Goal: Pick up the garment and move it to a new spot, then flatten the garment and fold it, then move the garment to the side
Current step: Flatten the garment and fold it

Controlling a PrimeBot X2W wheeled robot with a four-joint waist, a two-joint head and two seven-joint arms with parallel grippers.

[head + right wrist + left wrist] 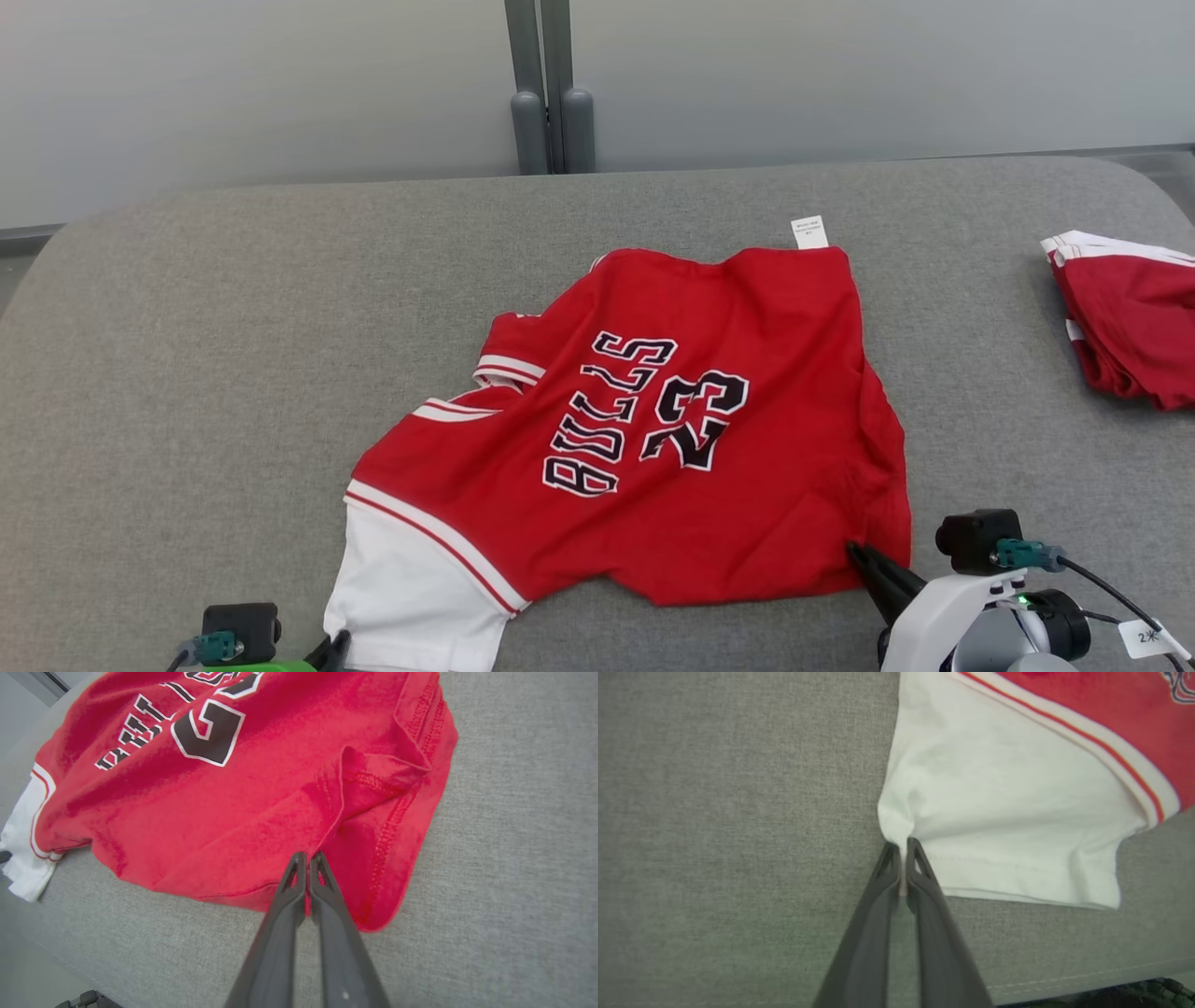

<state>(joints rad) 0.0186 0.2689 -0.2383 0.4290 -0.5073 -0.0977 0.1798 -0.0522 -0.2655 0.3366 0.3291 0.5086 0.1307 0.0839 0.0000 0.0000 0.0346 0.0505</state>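
A red jersey (672, 420) printed "BULLS 23" lies spread and creased on the grey padded table (187, 373), its white sleeve (411, 588) toward the front left. My left gripper (334, 646) sits at the table's front edge, shut on the sleeve's corner; in the left wrist view the white cloth (1004, 812) bunches into the closed fingertips (902, 847). My right gripper (861, 557) is at the jersey's near right corner. It is shut there on a raised fold of the red hem (373, 779), which runs down into its tips (308, 858).
A second red and white garment (1130, 317) lies bunched at the table's far right edge. Two grey posts (553, 121) stand behind the table's back edge. The table's front seam (1064, 980) runs under my left gripper. Bare grey surface stretches to the left.
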